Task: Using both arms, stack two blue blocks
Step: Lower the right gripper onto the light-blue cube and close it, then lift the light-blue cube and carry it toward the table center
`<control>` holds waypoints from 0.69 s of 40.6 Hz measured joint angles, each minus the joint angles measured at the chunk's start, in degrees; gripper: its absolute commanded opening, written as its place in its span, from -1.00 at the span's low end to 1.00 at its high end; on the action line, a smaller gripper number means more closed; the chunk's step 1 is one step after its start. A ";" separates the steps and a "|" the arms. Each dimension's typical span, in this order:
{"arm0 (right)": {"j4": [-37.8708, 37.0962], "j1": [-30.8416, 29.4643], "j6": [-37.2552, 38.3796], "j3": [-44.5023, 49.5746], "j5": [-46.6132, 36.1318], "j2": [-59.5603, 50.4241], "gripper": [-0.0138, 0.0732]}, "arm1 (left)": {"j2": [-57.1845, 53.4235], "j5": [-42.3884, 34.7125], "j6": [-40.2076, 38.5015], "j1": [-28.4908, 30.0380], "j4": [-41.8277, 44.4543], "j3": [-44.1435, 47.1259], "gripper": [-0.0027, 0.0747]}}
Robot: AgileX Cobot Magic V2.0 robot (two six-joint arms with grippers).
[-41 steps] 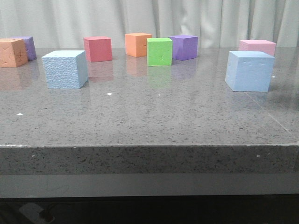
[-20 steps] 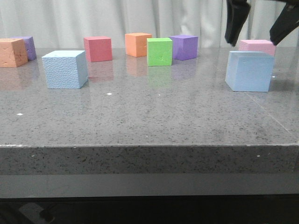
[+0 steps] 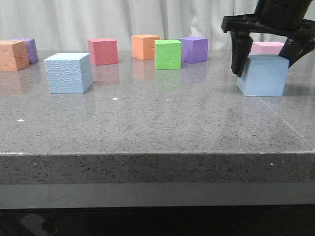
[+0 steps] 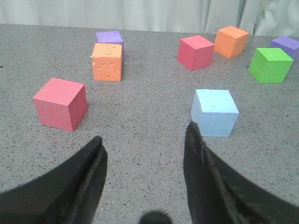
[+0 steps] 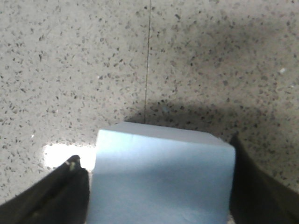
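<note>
No readable writing — the right pincer (image 3: 266, 61) stands open, straddling one blue block (image 3: 263, 74); the left pincer (image 4: 145, 154) gapes too.

The right gripper (image 3: 266, 61) has come down from above the scene: a second ago it was out of sight, half a second ago only its fingertips showed above the right blue block (image 3: 263, 75). Now its spread jaws straddle that block's top, one finger (image 3: 237, 56) on each side.
</note>
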 measured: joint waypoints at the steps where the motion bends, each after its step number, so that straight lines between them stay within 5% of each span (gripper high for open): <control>1: 0.00 0.00 0.00 0.00 0.00 0.00 0.35 | 0.00 0.00 0.00 0.00 0.00 0.00 0.01; 6: 0.00 0.00 0.00 0.00 0.00 0.00 0.20 | 0.00 0.00 0.00 0.00 0.00 0.00 0.01; 16: 1.32 0.95 0.00 -1.47 1.61 -0.67 0.20 | 0.00 0.00 0.00 0.00 0.00 0.00 0.01; 28: 1.87 11.69 4.28 -10.60 3.04 0.91 0.20 | 0.00 0.00 0.00 0.00 0.00 0.00 0.01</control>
